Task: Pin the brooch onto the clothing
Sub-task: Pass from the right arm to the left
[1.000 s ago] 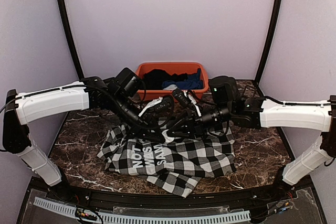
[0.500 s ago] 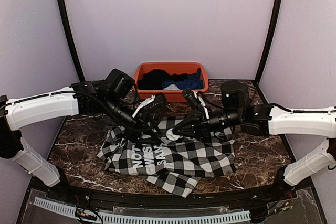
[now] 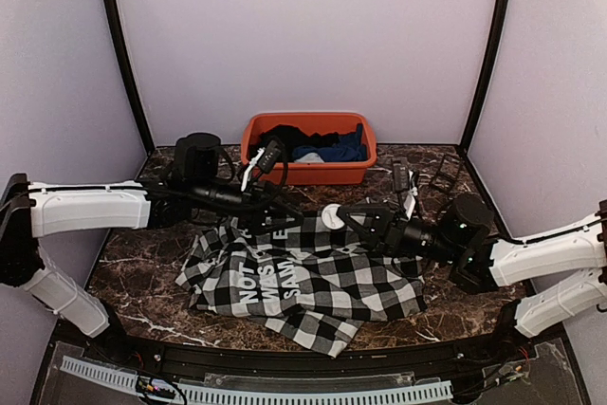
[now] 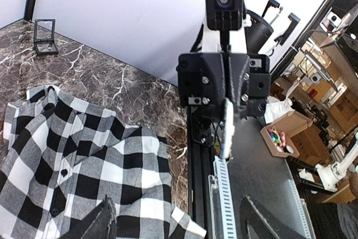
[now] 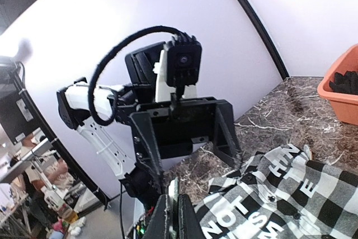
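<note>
The clothing [image 3: 313, 282], a black-and-white check shirt with white block letters, lies crumpled on the marble table; it also shows in the wrist views [image 4: 72, 160] [image 5: 291, 194]. A small round white brooch [image 3: 330, 217] hangs just above the shirt's far edge. My right gripper [image 3: 343, 222] is shut on the brooch, which the right wrist view shows edge-on [image 5: 174, 191] between the fingers [image 5: 187, 222]. My left gripper [image 3: 285, 213] faces it from the left, open, with nothing between its fingers [image 4: 103, 222]. In the left wrist view the right gripper [image 4: 226, 138] points back at me.
An orange bin [image 3: 365, 173] with black and blue garments stands at the back of the table. A small black frame stand [image 3: 444, 173] [image 4: 45, 36] sits at the back right. A white cable rail [image 3: 285, 391] runs along the near edge.
The left gripper has opened and let the brooch go, pulling back to the left. The right gripper has shut on the brooch, and its arm has dropped lower and to the right.
</note>
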